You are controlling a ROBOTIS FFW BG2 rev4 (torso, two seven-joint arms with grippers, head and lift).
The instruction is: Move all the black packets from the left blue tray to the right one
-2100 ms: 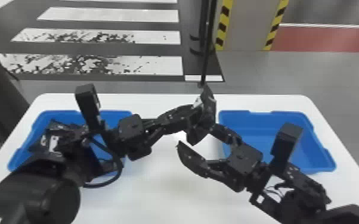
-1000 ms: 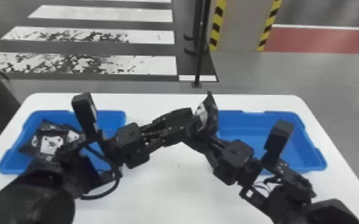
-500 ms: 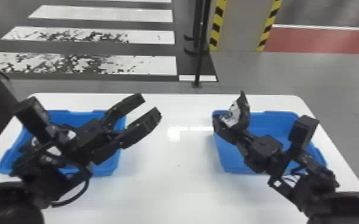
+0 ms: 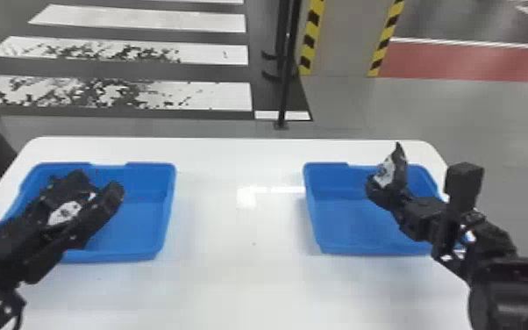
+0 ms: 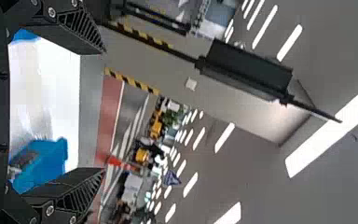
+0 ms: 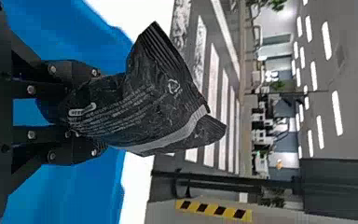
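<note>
A black packet (image 4: 390, 173) with a white patch stands up from my right gripper (image 4: 383, 191), which is over the right blue tray (image 4: 315, 219). In the right wrist view, the flat fingers of my right gripper (image 6: 81, 114) are shut on the packet (image 6: 154, 102), which juts out past them. My left gripper (image 4: 98, 188) hangs over the left blue tray (image 4: 166, 215) with its fingers apart. Between and behind them shows a black packet (image 4: 63, 213) with a white patch. The left wrist view has my left gripper (image 5: 103, 111) open, nothing between its fingertips.
Both trays stand on a white table (image 4: 241, 272), with a wide gap of tabletop between them. Beyond the table's far edge a thin black post (image 4: 286, 87) rises from the floor, beside a pillar (image 4: 342, 39) with yellow-black edges.
From meeting near the middle, the grippers have separated. The left swung back left over its tray, fingers apart; the right moved right, carrying the packet over the right tray.
</note>
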